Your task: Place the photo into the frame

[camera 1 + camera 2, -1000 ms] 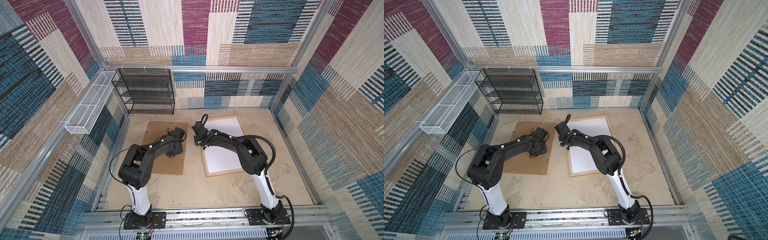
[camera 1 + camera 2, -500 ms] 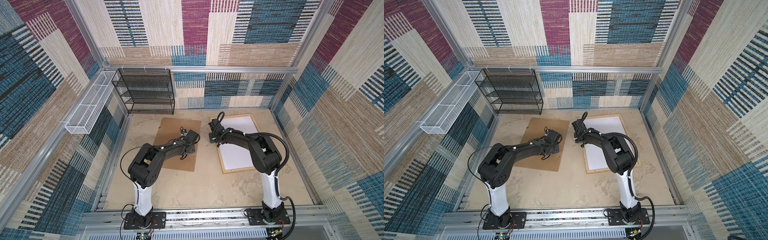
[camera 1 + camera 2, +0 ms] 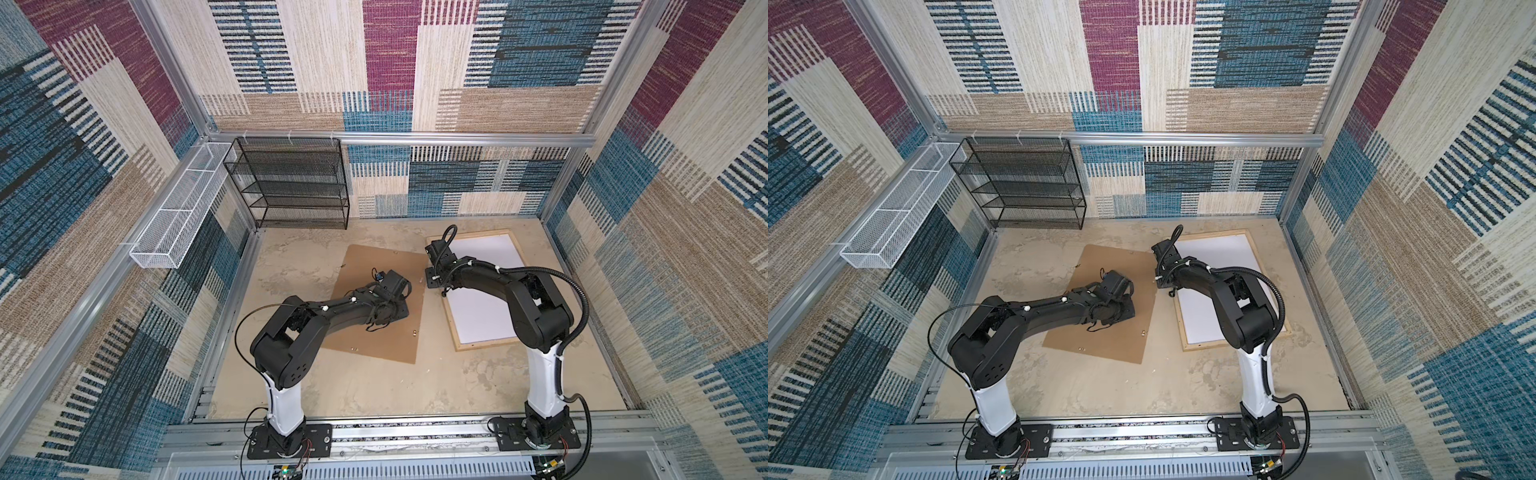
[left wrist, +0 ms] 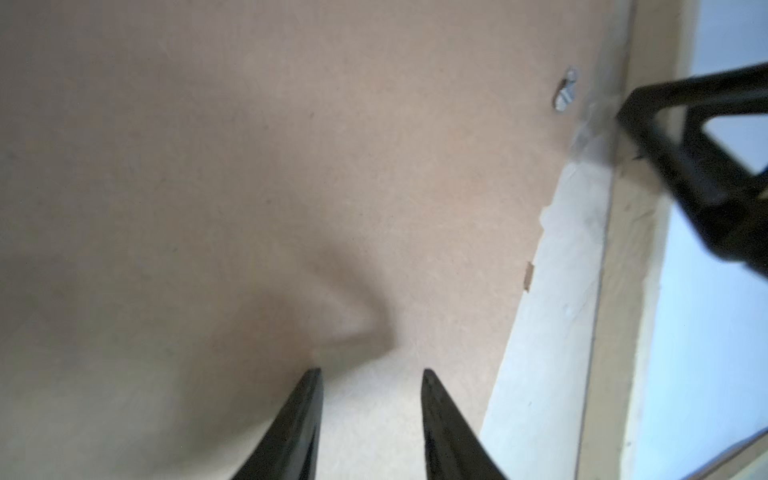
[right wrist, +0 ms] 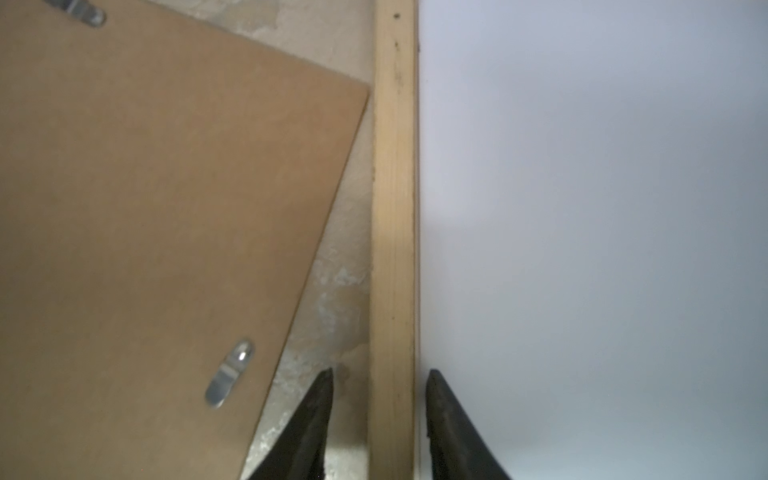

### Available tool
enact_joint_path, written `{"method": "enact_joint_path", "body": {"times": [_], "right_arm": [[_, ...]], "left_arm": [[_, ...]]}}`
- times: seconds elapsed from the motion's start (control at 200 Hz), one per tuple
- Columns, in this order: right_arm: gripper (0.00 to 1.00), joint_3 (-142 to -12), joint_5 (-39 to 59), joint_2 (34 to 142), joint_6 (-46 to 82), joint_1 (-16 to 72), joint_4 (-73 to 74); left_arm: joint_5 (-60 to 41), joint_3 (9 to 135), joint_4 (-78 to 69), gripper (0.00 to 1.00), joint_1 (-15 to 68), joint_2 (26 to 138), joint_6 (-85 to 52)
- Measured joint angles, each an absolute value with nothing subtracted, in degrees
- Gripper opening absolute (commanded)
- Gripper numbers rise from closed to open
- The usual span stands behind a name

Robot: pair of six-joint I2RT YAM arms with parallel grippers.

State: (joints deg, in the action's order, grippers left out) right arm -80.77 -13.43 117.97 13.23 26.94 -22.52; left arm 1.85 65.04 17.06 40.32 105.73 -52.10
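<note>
The frame (image 3: 490,343) (image 3: 1208,345) of pale wood lies flat at the right in both top views. A plain white sheet (image 3: 482,307) (image 5: 582,208) fills it. The photo's picture side is out of view. My right gripper (image 3: 443,291) (image 3: 1170,293) (image 5: 380,374) is open and straddles the frame's left rail (image 5: 395,208), with a gap on each side. My left gripper (image 3: 395,313) (image 3: 1121,311) (image 4: 370,374) is open, low over the brown backing board (image 3: 374,266) (image 4: 249,166), with nothing between its fingers.
The backing board's far right corner lies close to the frame's left rail, with metal turn clips (image 5: 230,374) along its edge. A black mesh rack (image 3: 291,183) stands at the back left. A white wire basket (image 3: 178,216) hangs on the left wall. Bare sandy tabletop (image 3: 374,395) lies in front.
The frame and the backing board have shifted to the right with both arms. The right gripper has opened off the frame's rail. The left jaws have opened slightly.
</note>
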Motion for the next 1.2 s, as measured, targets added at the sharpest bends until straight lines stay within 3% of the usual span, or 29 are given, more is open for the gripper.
{"method": "enact_joint_path", "body": {"times": [0.34, 0.671, 0.906, 1.197], "right_arm": [[0.57, -81.93, -11.31, 114.15, 13.28, 26.94, -25.17], [0.7, -69.21, 2.81, 103.04, 17.19, 32.16, -20.84], [0.7, -65.3, 10.04, 106.0, 20.93, 33.12, -16.95], [0.7, -73.63, 11.44, 113.62, 20.56, 32.69, -16.56]], "left_arm": [[12.51, 72.58, 36.95, 0.49, 38.74, 103.07, -45.15], [15.88, 57.34, 42.39, 0.5, 23.97, 92.4, -42.02], [12.6, 52.21, 39.86, 0.49, 19.14, 90.78, -41.8], [9.96, 49.91, 36.36, 0.47, 18.9, 91.02, -41.82]]}}
